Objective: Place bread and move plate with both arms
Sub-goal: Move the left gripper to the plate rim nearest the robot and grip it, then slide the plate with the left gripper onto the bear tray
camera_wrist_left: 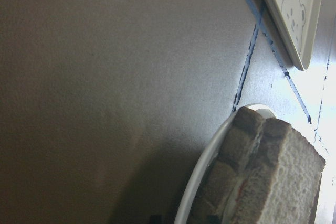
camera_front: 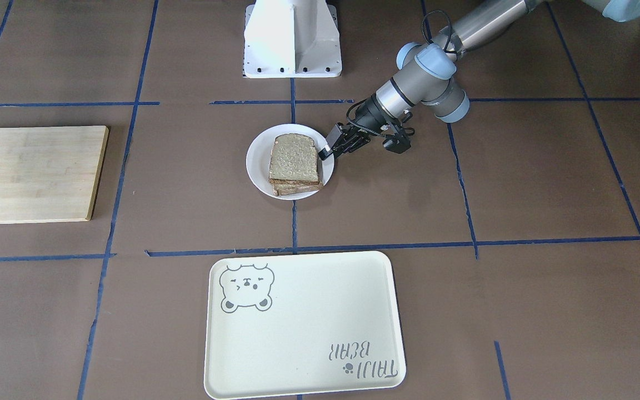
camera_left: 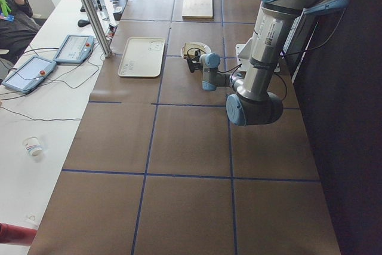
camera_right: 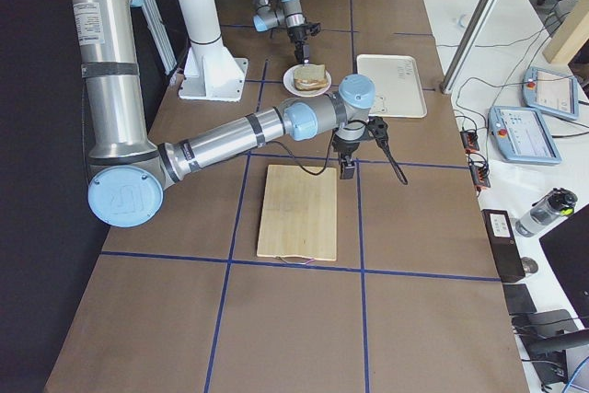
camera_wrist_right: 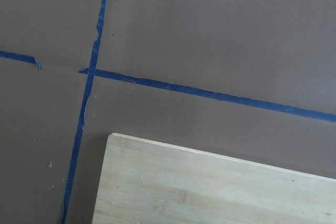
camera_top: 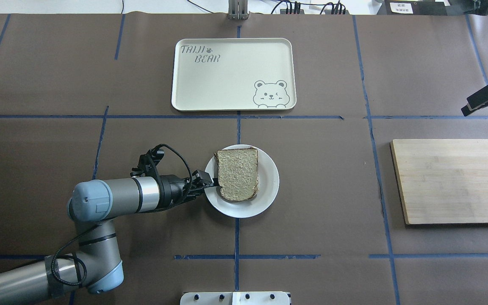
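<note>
The bread [camera_front: 294,158] lies flat on top of another slice on the small white plate [camera_front: 256,161] at the table's middle; it also shows in the overhead view [camera_top: 238,173] and the left wrist view [camera_wrist_left: 278,182]. My left gripper [camera_front: 326,150] reaches in low from the robot's left and is closing at the plate's rim [camera_top: 269,182], its tip beside the bread's crust. My right gripper [camera_top: 468,110] hovers far off on the robot's right, above the far edge of the wooden board [camera_top: 451,180]. It holds nothing that I can see. I cannot tell whether it is open or shut.
A cream rectangular tray [camera_top: 227,80] with a bear drawing lies beyond the plate, across a blue tape line. The white pedestal base [camera_front: 292,39] stands behind the plate on the robot's side. Blue tape lines cross the brown table cover.
</note>
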`<state>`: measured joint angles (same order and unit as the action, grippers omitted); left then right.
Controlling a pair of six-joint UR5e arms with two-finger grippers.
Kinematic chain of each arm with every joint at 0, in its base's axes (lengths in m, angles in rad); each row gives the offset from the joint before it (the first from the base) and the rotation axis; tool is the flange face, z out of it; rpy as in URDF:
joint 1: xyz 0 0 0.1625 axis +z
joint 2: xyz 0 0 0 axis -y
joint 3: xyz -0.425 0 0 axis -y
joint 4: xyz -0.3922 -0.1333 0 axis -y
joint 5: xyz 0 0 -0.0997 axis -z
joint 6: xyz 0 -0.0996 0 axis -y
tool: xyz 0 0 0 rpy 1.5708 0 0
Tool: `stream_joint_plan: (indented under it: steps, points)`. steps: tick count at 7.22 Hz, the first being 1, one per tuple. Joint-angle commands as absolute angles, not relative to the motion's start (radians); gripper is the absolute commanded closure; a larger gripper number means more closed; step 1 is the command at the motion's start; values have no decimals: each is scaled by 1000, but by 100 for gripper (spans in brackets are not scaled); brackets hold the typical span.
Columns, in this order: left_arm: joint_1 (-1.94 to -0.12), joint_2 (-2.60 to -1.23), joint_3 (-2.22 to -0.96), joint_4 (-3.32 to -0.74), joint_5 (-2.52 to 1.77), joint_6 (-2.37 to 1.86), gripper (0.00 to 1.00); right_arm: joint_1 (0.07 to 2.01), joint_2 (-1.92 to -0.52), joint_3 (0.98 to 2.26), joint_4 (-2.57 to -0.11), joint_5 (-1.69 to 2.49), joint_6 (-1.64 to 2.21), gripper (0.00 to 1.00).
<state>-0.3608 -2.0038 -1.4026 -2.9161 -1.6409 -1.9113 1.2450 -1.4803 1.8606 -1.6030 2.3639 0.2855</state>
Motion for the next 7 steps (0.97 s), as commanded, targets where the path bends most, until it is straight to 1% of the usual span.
stream_joint_plan:
  steps: [1, 2, 4, 5, 7]
  points:
    - [-351, -2006, -1405, -2918, -1643, -1916, 78, 1247, -1480, 1861, -1603, 2364, 282, 0]
    - [-351, -2005, -1413, -2922, -1643, -1916, 92, 1249, -1482, 1861, -1603, 2364, 281, 0]
    - [-371, -2016, -1474, -2922, -1644, -1969, 97, 1262, -1483, 1861, -1603, 2359, 279, 0]
    - [-380, -2019, -1485, -2924, -1643, -2023, 99, 1262, -1479, 1861, -1601, 2352, 284, 0]
    - [-449, -2063, -1488, -2921, -1638, -2098, 100, 1310, -1463, 1865, -1600, 2355, 276, 0]
